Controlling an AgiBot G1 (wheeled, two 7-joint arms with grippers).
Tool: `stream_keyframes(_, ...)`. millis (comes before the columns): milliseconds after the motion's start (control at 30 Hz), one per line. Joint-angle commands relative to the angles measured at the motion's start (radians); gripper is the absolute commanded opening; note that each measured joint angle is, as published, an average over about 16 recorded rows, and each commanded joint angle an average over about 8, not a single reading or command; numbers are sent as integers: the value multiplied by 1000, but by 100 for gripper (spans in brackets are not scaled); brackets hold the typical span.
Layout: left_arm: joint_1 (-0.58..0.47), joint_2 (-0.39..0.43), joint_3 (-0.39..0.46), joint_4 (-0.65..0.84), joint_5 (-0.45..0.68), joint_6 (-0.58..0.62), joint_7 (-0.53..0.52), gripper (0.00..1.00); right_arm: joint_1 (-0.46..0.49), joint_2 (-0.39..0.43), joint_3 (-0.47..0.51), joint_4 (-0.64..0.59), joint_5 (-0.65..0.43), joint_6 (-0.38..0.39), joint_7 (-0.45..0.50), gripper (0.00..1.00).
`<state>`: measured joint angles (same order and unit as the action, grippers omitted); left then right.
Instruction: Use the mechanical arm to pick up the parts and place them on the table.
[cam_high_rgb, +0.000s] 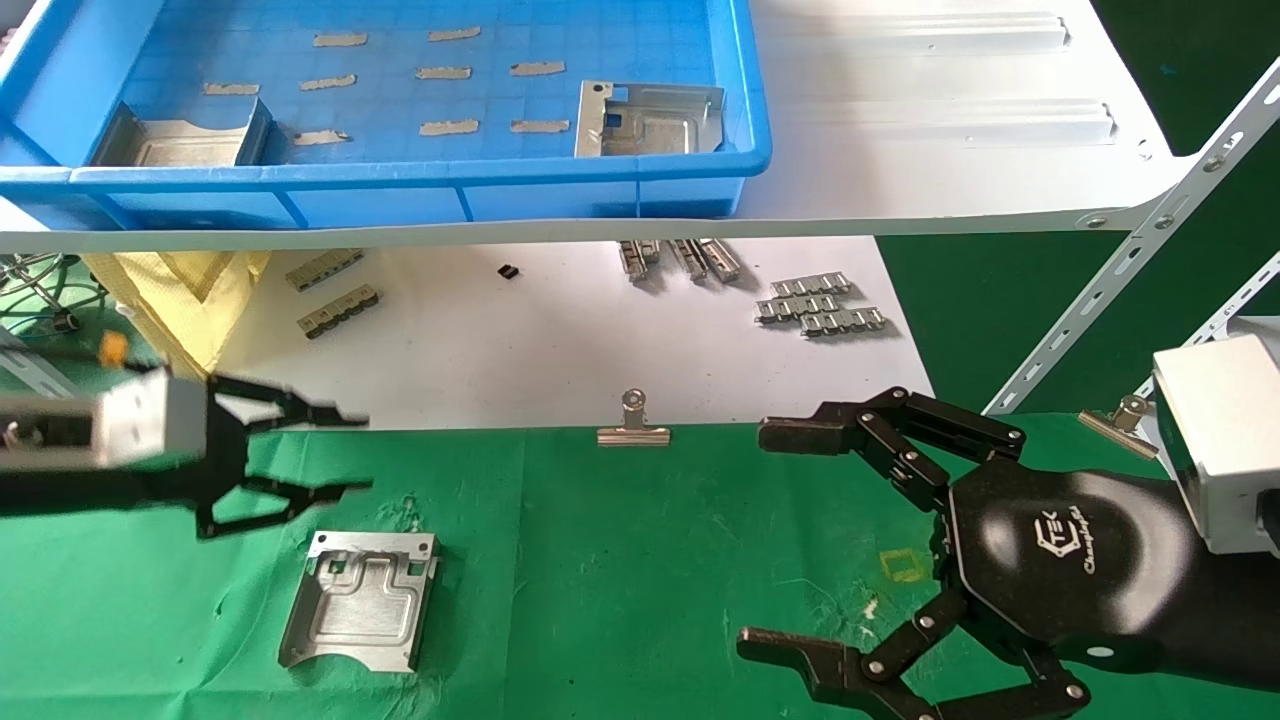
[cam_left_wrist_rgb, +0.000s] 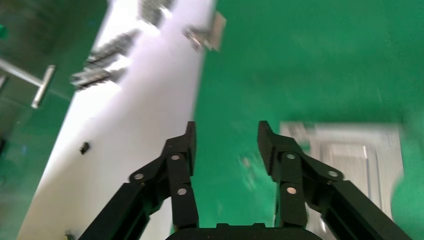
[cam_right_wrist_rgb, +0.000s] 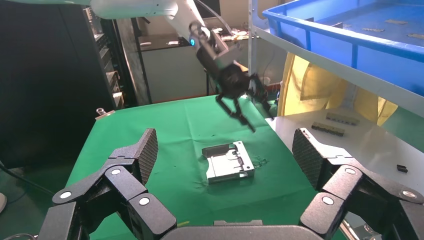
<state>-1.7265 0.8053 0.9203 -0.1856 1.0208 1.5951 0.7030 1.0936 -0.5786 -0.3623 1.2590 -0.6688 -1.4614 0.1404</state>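
One silvery stamped part (cam_high_rgb: 360, 598) lies flat on the green cloth table (cam_high_rgb: 620, 560); it also shows in the left wrist view (cam_left_wrist_rgb: 350, 160) and the right wrist view (cam_right_wrist_rgb: 229, 162). Two more parts sit in the blue tray on the shelf, one at its left (cam_high_rgb: 185, 138) and one at its right (cam_high_rgb: 648, 120). My left gripper (cam_high_rgb: 352, 452) is open and empty, in the air just above and behind the part on the cloth. It also shows far off in the right wrist view (cam_right_wrist_rgb: 247, 105). My right gripper (cam_high_rgb: 775, 540) is open and empty over the right of the table.
The blue tray (cam_high_rgb: 420, 190) stands on the white shelf (cam_high_rgb: 950, 150) above the work. Small ridged metal strips (cam_high_rgb: 820, 305) lie on the white surface behind the cloth. A binder clip (cam_high_rgb: 633, 425) holds the cloth's far edge. A shelf strut (cam_high_rgb: 1130, 260) slants at right.
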Motion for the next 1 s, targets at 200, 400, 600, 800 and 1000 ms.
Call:
stream_keyframes(200, 55, -36, -51, -36, -156, 8, -163, 100, 0, 0, 0, 0, 0, 0, 0, 100)
stream_keyframes(400, 69, -43, -61, -44, -186, 8, -182, 100, 0, 0, 0, 0, 0, 0, 0, 100)
stream_keyframes(600, 76, -43, -70, -66, -171, 6, -188, 100, 0, 0, 0, 0, 0, 0, 0, 100)
stream_keyframes(800, 127, -57, -120, -156, -185, -3, -250, 100, 0, 0, 0, 0, 0, 0, 0, 100)
stream_keyframes(1000, 186, -72, -178, -261, -197, -14, -321, 100, 0, 0, 0, 0, 0, 0, 0, 100)
